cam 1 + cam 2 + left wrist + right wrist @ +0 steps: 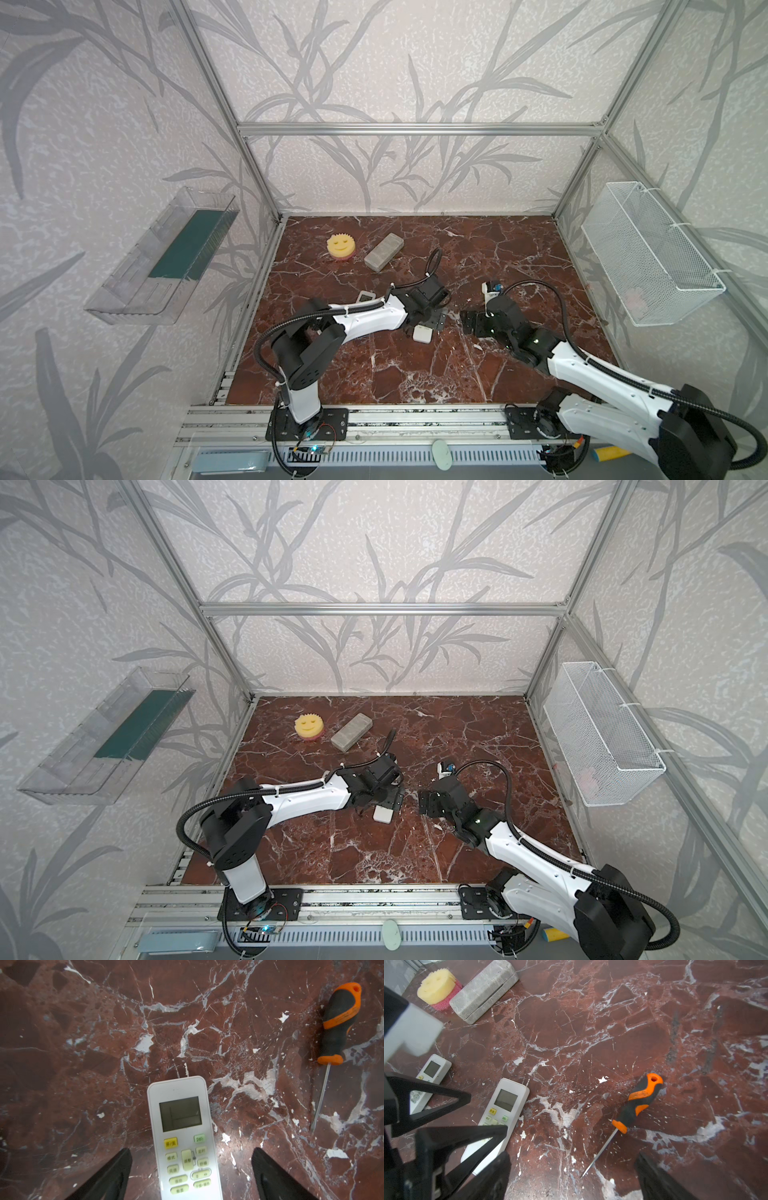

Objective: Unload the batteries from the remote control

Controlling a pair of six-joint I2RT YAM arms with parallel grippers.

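Looking down, we see the left arm [365, 318] stretched from the near rail toward the middle, wrist bent down. The left gripper [191, 1149] straddles a white remote [180, 1118] lying buttons-up on the table [83, 1043], jaws wide and clear of both sides. The right arm [582, 365] reaches low leftward; the right gripper [573, 1155] gapes empty near a screwdriver [637, 1103]. We cannot see the batteries.

Two white remotes [506, 1105] [432, 1072], one orange-and-black screwdriver [636, 1103], one yellow smiley sponge [437, 986], one grey case [483, 991], one clear wall tray [137, 266], one wire basket [652, 257], two arms [365, 318] [590, 365], two end effectors [191, 1149] [574, 1154], one marble worktop [415, 374]
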